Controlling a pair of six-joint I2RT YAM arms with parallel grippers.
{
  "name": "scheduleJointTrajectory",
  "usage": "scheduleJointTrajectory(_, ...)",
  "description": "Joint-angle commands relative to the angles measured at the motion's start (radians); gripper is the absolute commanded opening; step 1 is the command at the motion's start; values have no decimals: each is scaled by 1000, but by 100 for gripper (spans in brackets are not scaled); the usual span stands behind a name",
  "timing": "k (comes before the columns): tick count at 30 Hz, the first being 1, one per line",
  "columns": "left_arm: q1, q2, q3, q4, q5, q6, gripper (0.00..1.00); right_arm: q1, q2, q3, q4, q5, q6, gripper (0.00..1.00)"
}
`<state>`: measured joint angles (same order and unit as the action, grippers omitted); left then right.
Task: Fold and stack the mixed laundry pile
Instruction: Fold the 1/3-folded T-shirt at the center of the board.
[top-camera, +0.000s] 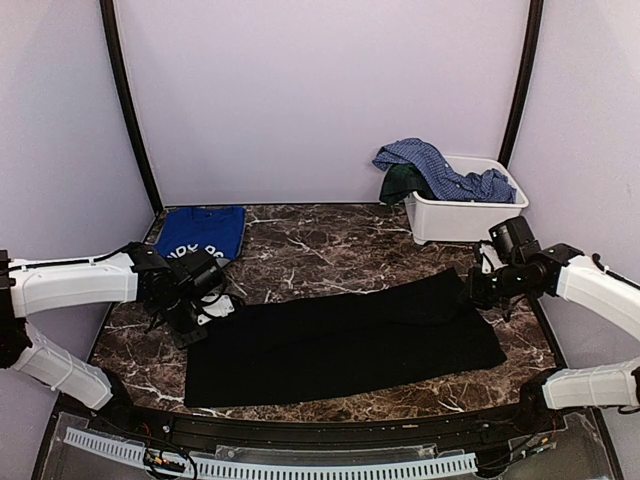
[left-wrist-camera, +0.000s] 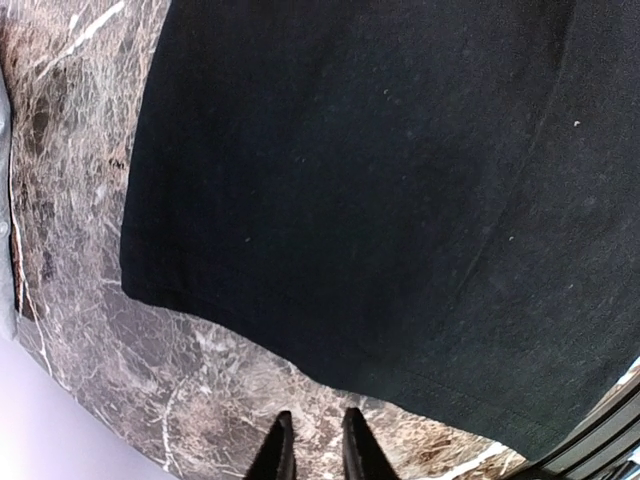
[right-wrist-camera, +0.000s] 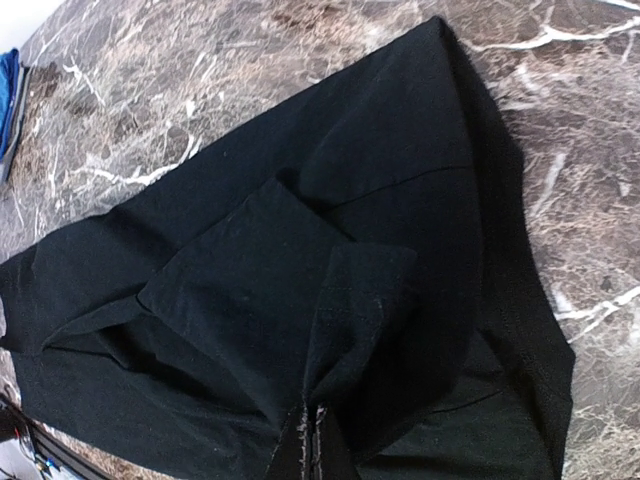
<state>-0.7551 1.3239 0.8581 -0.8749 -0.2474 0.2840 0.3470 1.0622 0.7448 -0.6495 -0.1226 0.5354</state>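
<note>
Where the right gripper (right-wrist-camera: 308, 428) pinches the black garment (right-wrist-camera: 250, 270), its tips barely show.

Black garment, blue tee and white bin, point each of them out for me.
black garment (top-camera: 340, 340), top view, middle of the spread cloth
blue tee (top-camera: 205, 230), top view, chest above the white print
white bin (top-camera: 465, 220), top view, bare front wall

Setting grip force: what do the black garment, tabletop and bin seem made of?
Black garment: soft matte knit, probably cotton; it creases and shows a stitched hem. Tabletop: glossy brown marble-look slab with white veins, maybe laminate. Bin: smooth white plastic, seemingly rigid.
</note>
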Motion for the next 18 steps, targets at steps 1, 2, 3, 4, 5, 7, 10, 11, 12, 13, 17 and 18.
scheduleJointTrajectory(1,-9,-36,12,7,22,6,18,-3,25,-11,49,-59,-24,0)
scheduleJointTrajectory(2,-8,-59,16,8,16,5,21,-3,31,-11,53,-57,-26,0)
scheduleJointTrajectory(3,-8,-71,19,9,14,5,22,-3,35,-10,56,-54,-27,0)
scheduleJointTrajectory(4,-8,-97,21,13,25,4,23,-3,42,-9,61,-51,-30,0)
scheduleJointTrajectory(5,-9,-108,20,25,33,5,24,-3,50,-6,69,-54,-31,0)
scheduleJointTrajectory(7,-8,-139,14,62,45,-3,26,-3,71,1,85,-56,-41,0)
scheduleJointTrajectory(10,-8,-164,12,124,22,-22,28,-3,121,19,114,-79,-73,0)
scheduleJointTrajectory(11,-7,-167,20,151,0,-40,28,-3,138,30,118,-91,-88,0)
scheduleJointTrajectory(12,-7,-169,24,166,-7,-46,28,-3,153,42,124,-107,-103,0)
scheduleJointTrajectory(13,-7,-172,32,202,-30,-61,29,-3,166,54,134,-122,-119,0)
scheduleJointTrajectory(17,-6,-172,45,301,-73,-102,39,9,211,111,169,-205,-184,0)
scheduleJointTrajectory(18,-7,-170,47,326,-75,-117,40,16,224,124,170,-214,-202,0)
